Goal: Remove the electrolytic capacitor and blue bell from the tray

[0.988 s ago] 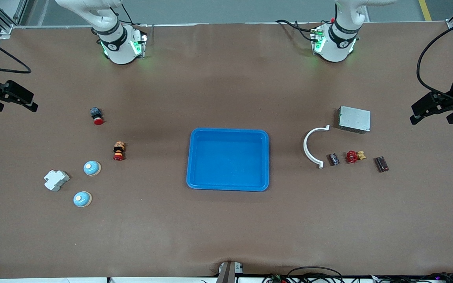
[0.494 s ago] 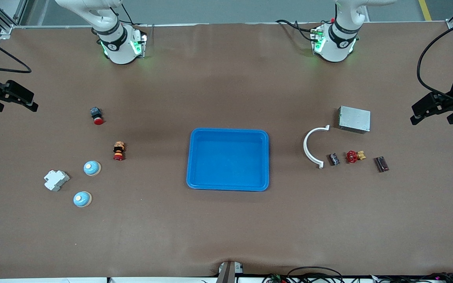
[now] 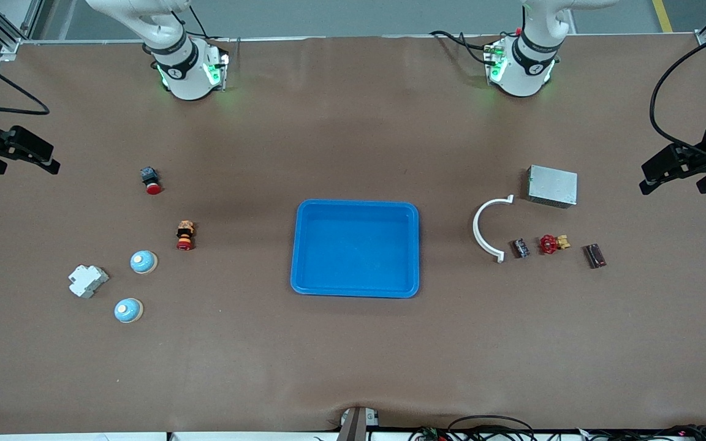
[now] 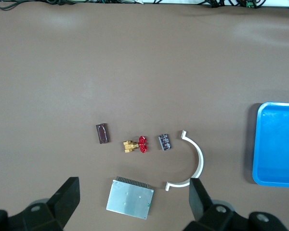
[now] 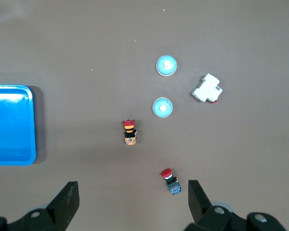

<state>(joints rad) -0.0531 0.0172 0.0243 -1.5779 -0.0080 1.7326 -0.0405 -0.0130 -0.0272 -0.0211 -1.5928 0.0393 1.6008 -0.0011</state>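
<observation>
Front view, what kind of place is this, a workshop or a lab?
Probably a robotics lab bench: two arm bases bolted to a brown-covered table, a blue tray at its middle, and small electrical parts laid out, such as a white circuit breaker.

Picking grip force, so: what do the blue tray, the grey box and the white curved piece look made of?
Blue tray: likely glossy moulded plastic, light glints on its floor.
Grey box: probably matte sheet metal, silvery with a perforated edge.
White curved piece: apparently smooth plastic, uniform white.
</observation>
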